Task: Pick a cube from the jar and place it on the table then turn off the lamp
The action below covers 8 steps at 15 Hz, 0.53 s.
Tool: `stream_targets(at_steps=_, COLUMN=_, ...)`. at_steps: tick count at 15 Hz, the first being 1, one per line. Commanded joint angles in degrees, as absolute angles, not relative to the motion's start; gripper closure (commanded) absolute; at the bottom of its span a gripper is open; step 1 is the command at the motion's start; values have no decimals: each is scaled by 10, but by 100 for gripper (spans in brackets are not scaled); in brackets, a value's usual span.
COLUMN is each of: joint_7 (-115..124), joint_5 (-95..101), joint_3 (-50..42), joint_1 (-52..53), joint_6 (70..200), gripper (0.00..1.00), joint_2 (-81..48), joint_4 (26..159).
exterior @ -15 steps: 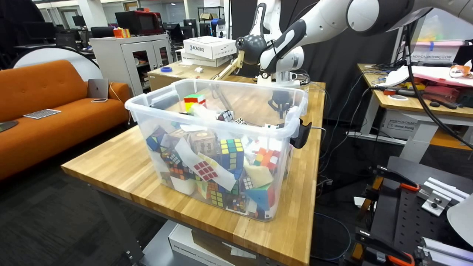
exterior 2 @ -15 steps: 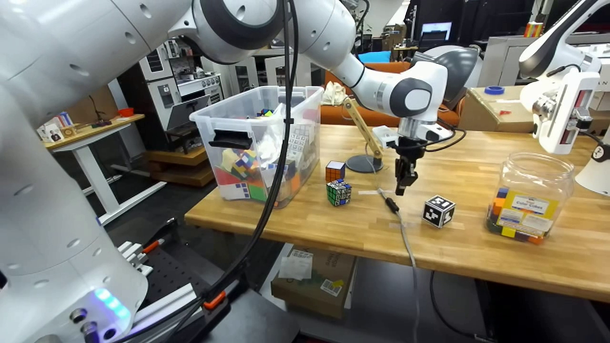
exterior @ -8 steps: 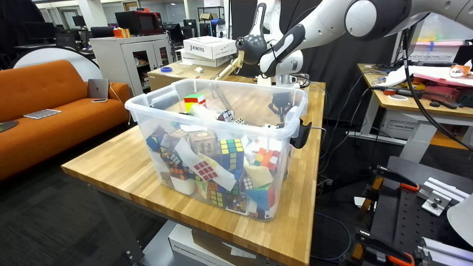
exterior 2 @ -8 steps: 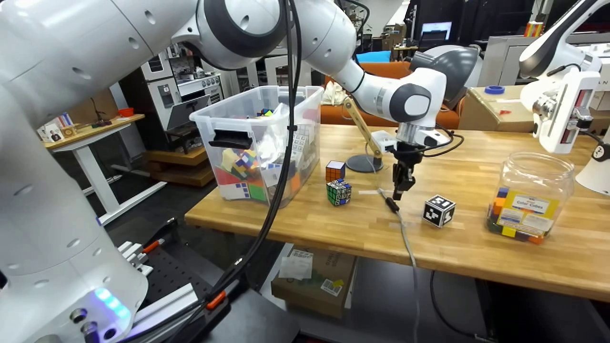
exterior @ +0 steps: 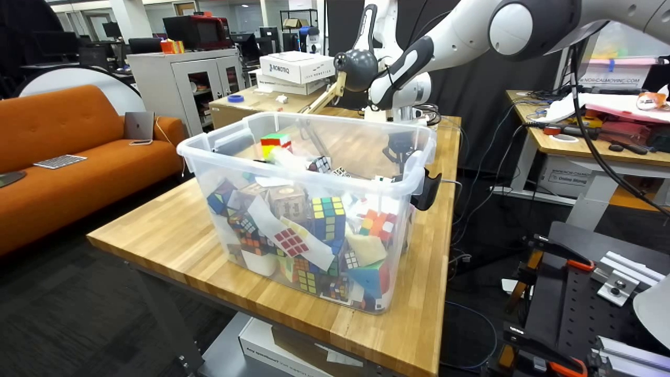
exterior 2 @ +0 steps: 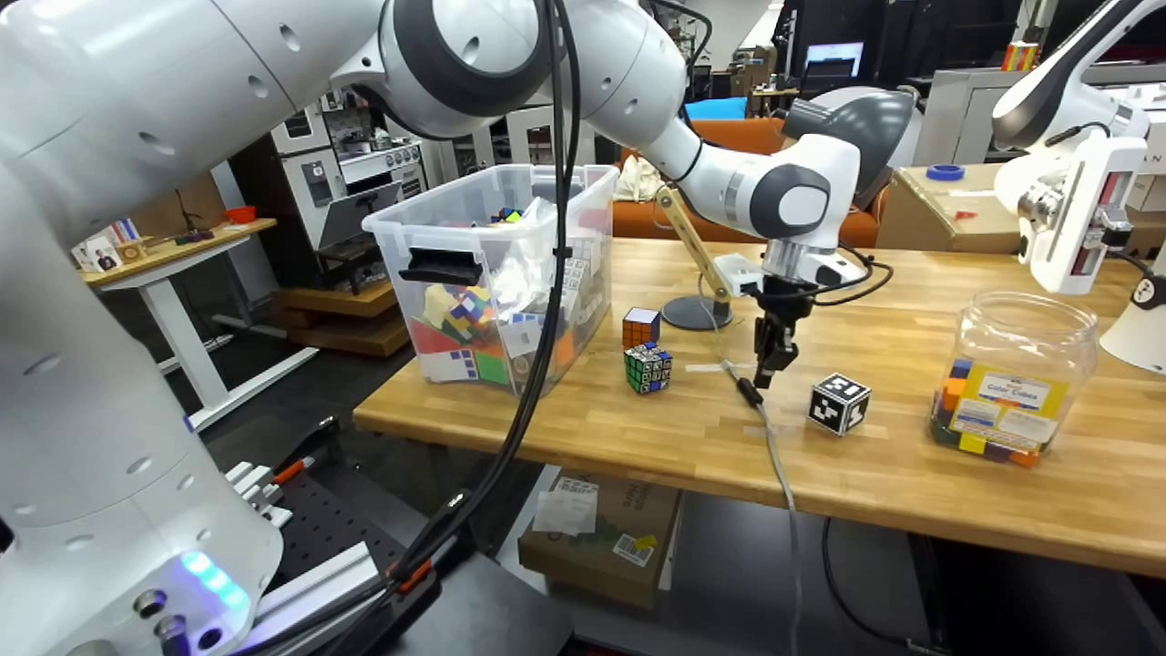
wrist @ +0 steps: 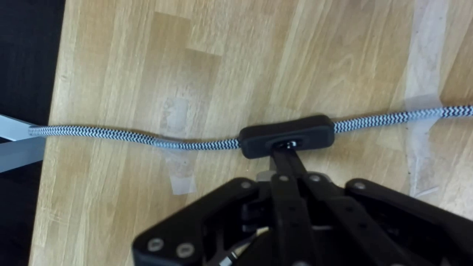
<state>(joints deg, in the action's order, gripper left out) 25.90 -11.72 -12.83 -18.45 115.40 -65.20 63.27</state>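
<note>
My gripper is shut and empty, pointing down. In the wrist view its fingertips overlap the middle of the black cord switch; I cannot tell whether they press it. The gripper also shows above the switch in an exterior view. The lamp has a grey head and wooden arm; its bulb is hidden. A clear jar labelled Color Cubes stands on the wooden table. A black-and-white cube, a green-sided cube and an orange-sided cube lie on the table.
A large clear bin full of puzzle cubes stands at one table end. The patterned cord runs over the table edge and is taped down. A second white robot arm stands beyond the jar.
My gripper has come down a little toward the cord switch, shifting slightly sideways. The cubes, jar, bin and lamp have not moved.
</note>
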Motion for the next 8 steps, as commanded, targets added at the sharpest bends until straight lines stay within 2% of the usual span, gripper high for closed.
stream_targets(at_steps=1, joint_7=263, joint_5=-119, joint_3=-121, joint_1=-197, joint_6=1124, gripper=100, joint_2=-666, joint_4=602)
stream_targets(at_steps=8, joint_7=264, joint_5=-119, joint_3=-120, joint_1=-198, joint_6=1114, gripper=100, joint_2=-669, joint_4=598)
